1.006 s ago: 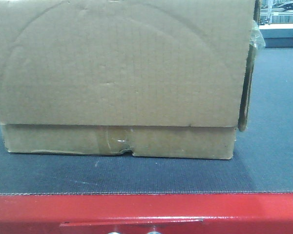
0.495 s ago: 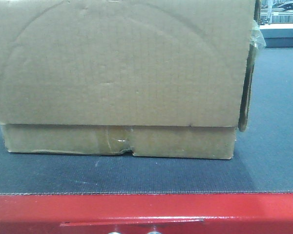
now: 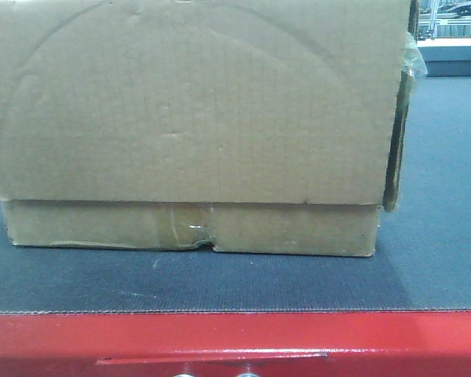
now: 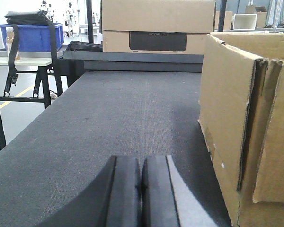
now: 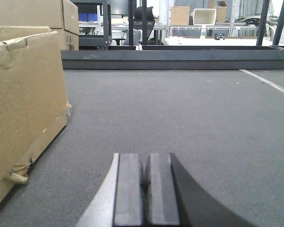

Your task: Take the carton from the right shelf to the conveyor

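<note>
- Fingers of left gripper (image 4: 141,191): pads pressed together, nothing between them, low over the conveyor (image 4: 109,118).
- Fingers of right gripper (image 5: 145,189): also together, holding nothing, same low pose over the belt.
- Carton (image 3: 192,126) sits flat on the belt, already off any shelf; shelves in view only in the background.
- Rel. to left fingers: carton lies just to the right & slightly ahead, its end wall facing them, not touching.
- Rel. to right fingers: carton lies to the left, near, a strip of bare belt between.
- So carton sits between both grippers, long axis running across from one to the other; neither arm looks clearly nearer.
- Judgement: placement looks done; if any squeeze is needed, each arm moves inward.
</note>
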Action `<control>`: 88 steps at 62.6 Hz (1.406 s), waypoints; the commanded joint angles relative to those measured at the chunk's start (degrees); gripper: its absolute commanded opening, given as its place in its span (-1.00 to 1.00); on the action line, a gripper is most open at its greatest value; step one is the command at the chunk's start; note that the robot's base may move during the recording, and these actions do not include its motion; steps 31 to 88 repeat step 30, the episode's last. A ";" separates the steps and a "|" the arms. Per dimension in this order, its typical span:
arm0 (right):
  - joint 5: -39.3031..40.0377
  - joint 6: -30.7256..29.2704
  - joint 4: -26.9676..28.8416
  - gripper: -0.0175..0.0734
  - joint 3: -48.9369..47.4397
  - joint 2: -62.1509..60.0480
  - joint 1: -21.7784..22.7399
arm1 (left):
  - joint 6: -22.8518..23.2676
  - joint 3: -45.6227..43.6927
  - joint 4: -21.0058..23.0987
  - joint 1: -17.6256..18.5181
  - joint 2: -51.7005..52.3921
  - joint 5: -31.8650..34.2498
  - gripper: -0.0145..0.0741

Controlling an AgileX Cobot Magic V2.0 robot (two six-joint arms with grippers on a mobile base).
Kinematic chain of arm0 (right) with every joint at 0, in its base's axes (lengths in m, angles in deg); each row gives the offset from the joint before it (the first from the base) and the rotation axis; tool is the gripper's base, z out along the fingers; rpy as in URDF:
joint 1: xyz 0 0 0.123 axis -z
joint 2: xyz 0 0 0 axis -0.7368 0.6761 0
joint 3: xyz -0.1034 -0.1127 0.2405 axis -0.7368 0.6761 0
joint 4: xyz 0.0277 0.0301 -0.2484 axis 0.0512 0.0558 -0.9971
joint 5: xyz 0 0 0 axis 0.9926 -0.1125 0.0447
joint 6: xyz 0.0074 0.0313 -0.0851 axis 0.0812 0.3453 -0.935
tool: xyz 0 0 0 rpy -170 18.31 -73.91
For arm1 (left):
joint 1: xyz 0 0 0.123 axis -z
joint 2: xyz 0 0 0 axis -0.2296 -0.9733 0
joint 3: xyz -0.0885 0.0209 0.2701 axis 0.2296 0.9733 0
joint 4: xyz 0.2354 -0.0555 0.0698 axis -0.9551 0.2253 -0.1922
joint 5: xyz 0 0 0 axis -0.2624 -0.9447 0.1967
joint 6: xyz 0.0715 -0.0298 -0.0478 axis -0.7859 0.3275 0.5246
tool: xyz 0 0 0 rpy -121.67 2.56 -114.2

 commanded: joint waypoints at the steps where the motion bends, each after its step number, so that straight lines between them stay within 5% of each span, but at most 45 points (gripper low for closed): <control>1: 1.78 -0.17 0.15 -0.74 -0.01 -0.27 0.37 | -0.30 -0.13 0.33 -0.12 0.27 1.42 -0.66; 88: 1.78 -0.17 0.15 -0.74 -0.01 -0.27 0.37 | -0.30 -0.13 0.33 -0.12 0.27 1.42 -0.66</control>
